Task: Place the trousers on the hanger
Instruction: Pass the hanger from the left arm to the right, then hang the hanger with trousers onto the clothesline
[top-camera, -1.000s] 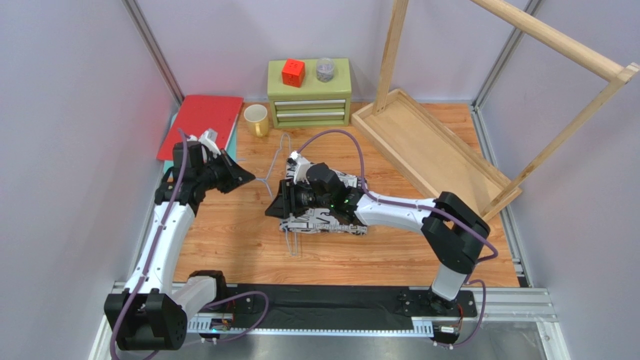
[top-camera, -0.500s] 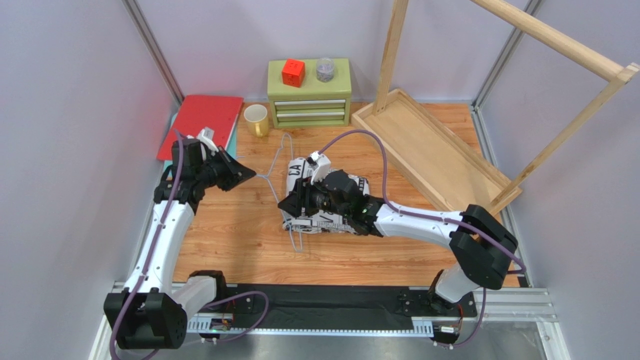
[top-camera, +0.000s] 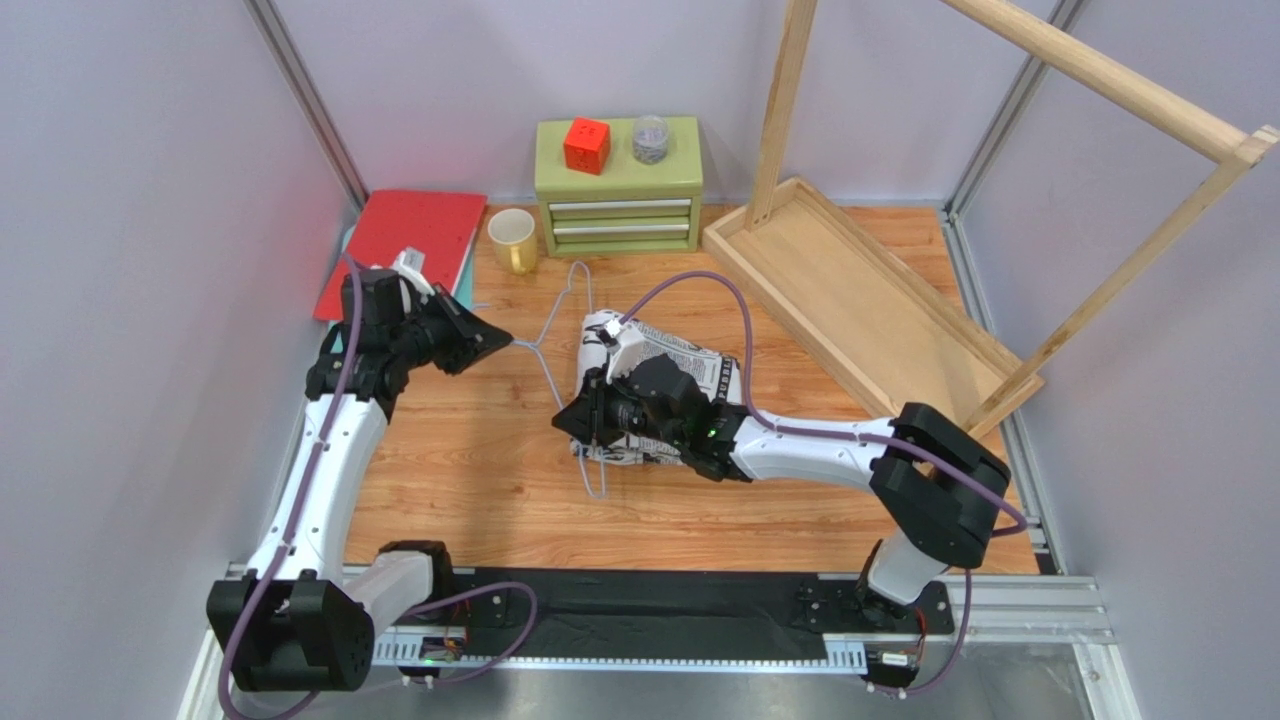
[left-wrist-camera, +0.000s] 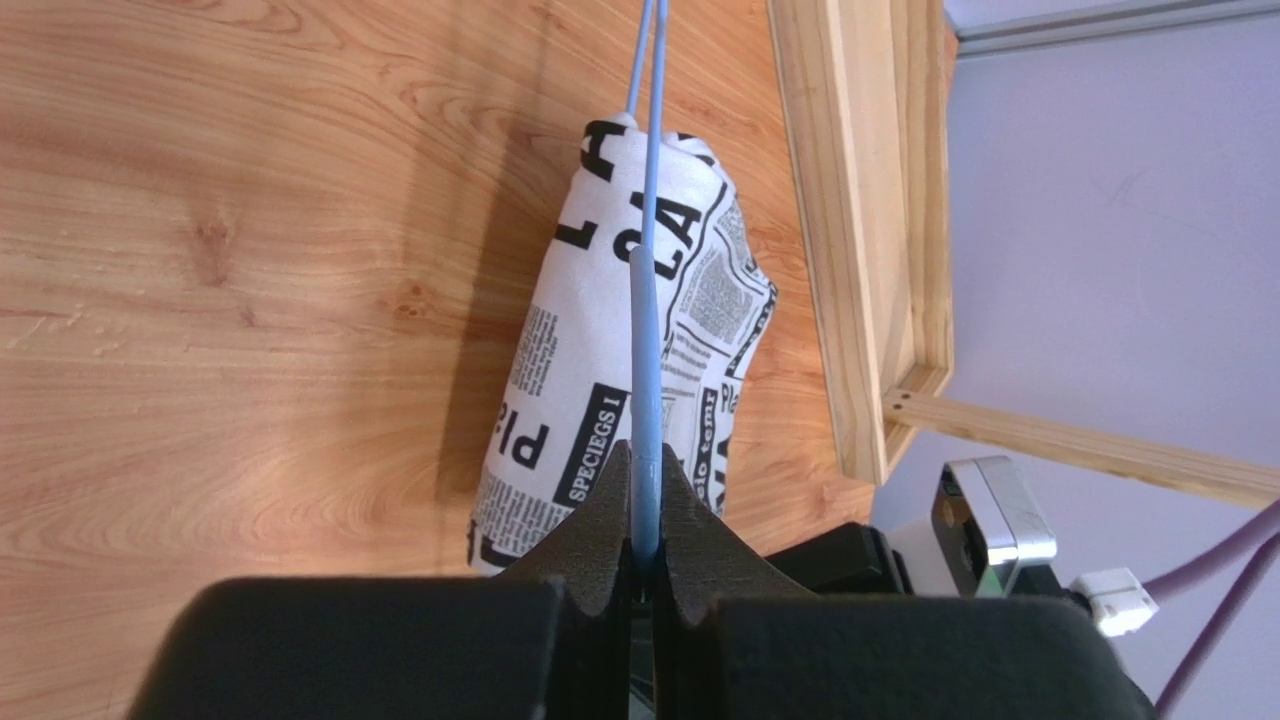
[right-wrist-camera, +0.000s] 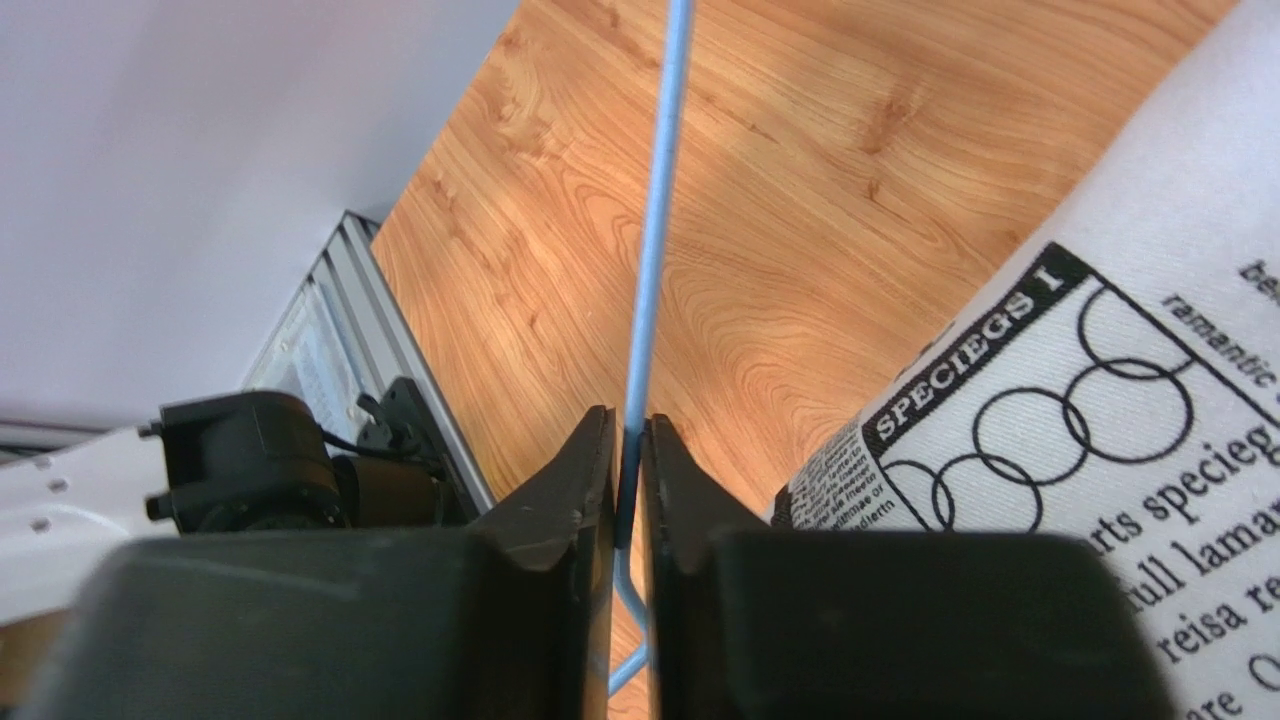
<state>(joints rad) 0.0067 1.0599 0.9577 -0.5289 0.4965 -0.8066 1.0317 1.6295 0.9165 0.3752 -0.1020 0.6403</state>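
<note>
The folded trousers (top-camera: 694, 369) lie mid-frame on the wooden table (top-camera: 451, 465), the hanger (left-wrist-camera: 648, 300) along their left edge, its thin wire pinched tight by the left gripper (left-wrist-camera: 646, 507) at centre left and the right gripper (right-wrist-camera: 631, 450) at centre.

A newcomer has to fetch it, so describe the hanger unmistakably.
Start at the green drawer chest at the back of the wooden table. Just in front of it lie folded newsprint-patterned trousers; the hanger runs across them. It is thin pale-blue wire, unlike the big wooden rack.
</note>
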